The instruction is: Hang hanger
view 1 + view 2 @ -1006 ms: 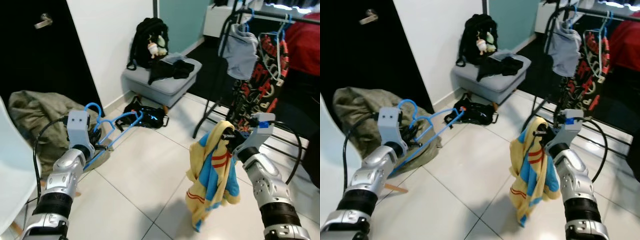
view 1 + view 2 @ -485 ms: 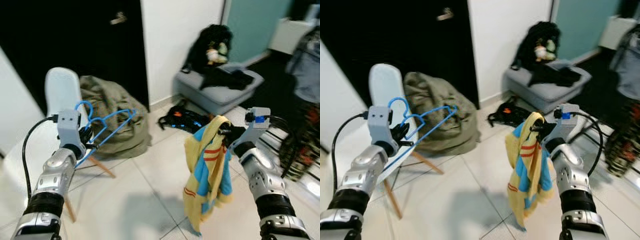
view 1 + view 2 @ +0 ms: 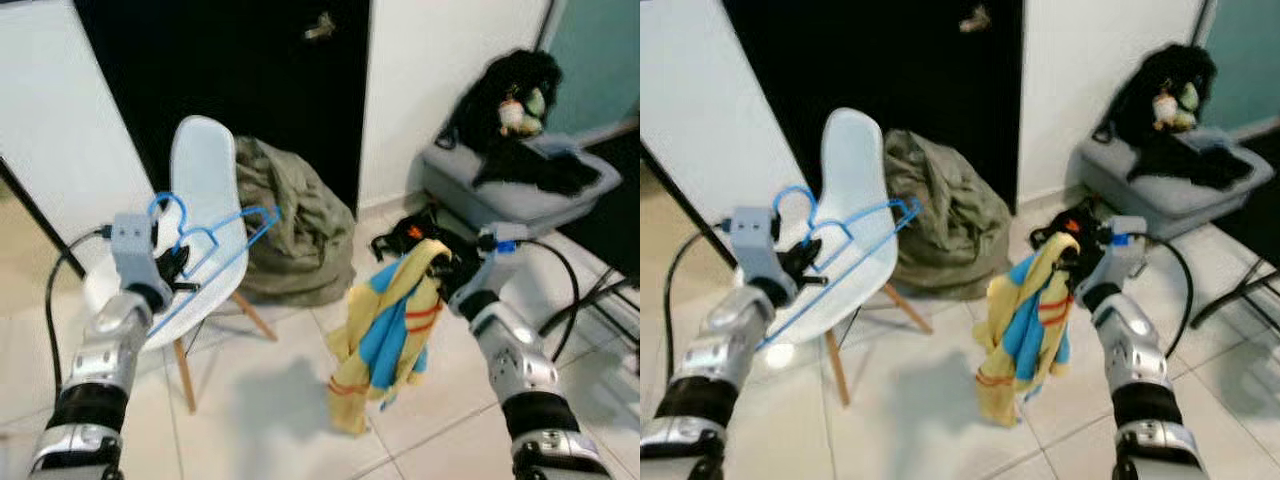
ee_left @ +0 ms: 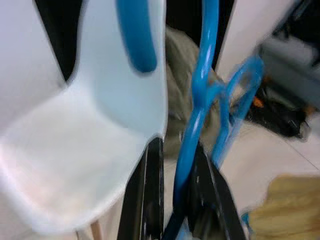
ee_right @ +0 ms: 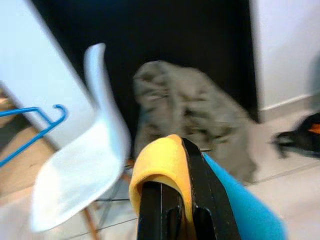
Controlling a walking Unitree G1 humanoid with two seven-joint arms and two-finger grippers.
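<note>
My left gripper [image 3: 176,268] is shut on a blue plastic hanger [image 3: 215,248], held up at the left in front of a white chair [image 3: 205,190]; the hanger's shaft [image 4: 192,135] runs between the black fingers [image 4: 150,195]. My right gripper [image 3: 447,268] is shut on a yellow and blue garment with red stripes [image 3: 385,335], which hangs down from it over the tiled floor. In the right wrist view the yellow cloth [image 5: 162,162] is folded over the fingers [image 5: 195,185].
An olive bag [image 3: 290,225] slumps against the dark door behind the chair. A grey ottoman [image 3: 520,185] with dark clothes and a black backpack [image 3: 505,90] stands at the right. Black straps [image 3: 405,235] lie on the floor. A black rack leg [image 3: 600,290] shows at far right.
The camera has swung left: the clothes rack has left the view, and the white chair and dark door now fill the left. Both grippers keep their hold.
</note>
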